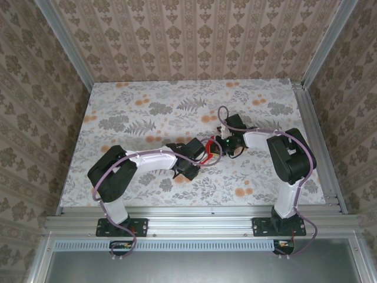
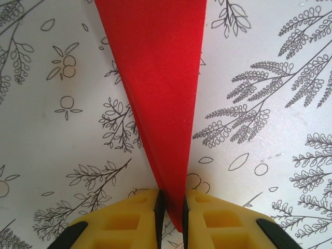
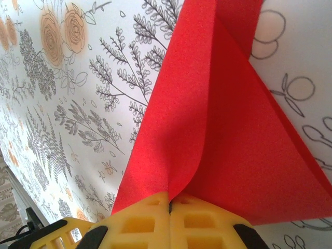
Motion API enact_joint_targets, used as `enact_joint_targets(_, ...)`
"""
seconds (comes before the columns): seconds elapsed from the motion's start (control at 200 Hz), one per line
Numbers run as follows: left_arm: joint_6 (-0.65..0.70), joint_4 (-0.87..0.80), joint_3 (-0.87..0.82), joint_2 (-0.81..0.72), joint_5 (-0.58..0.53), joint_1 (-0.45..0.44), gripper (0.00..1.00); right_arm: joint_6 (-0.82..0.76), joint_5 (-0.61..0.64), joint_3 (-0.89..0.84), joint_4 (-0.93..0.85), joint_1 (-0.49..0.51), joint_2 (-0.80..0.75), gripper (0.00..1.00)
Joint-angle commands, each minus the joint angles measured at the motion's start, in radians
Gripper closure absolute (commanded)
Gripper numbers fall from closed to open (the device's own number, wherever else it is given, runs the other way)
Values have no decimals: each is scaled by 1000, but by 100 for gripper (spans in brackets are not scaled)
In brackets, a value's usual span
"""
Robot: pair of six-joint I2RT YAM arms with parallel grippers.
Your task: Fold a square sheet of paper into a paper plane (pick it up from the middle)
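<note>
Paper plane (image 2: 155,78) is held over the middle of the table (image 1: 147,100), between both arms. Narrow tip is pinched by left gripper (image 2: 171,207); wider folded end is clamped by right gripper (image 3: 170,203), jaws pressed together on it.

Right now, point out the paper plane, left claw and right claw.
paper plane (image 2: 155,78): left wrist view, flat red face.
left claw (image 2: 172,207): left wrist view, midway between its yellow fingertips.
right claw (image 3: 170,205): right wrist view, midway between its yellow fingertips.
</note>
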Motion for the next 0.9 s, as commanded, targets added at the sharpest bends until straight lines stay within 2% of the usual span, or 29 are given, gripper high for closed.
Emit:
enact_joint_targets(0.0, 28, -63, -18, 18, 14, 8, 81, -24, 22, 34, -18, -3, 43, 100)
enact_joint_targets(0.39, 33, -65, -16, 15, 22, 8, 80, -53, 61, 46, -57, -6, 88, 100)
enact_joint_targets(0.895, 15, -94, 37, -116, 69, 22, 68, -85, 114, 49, -124, -6, 142, 100)
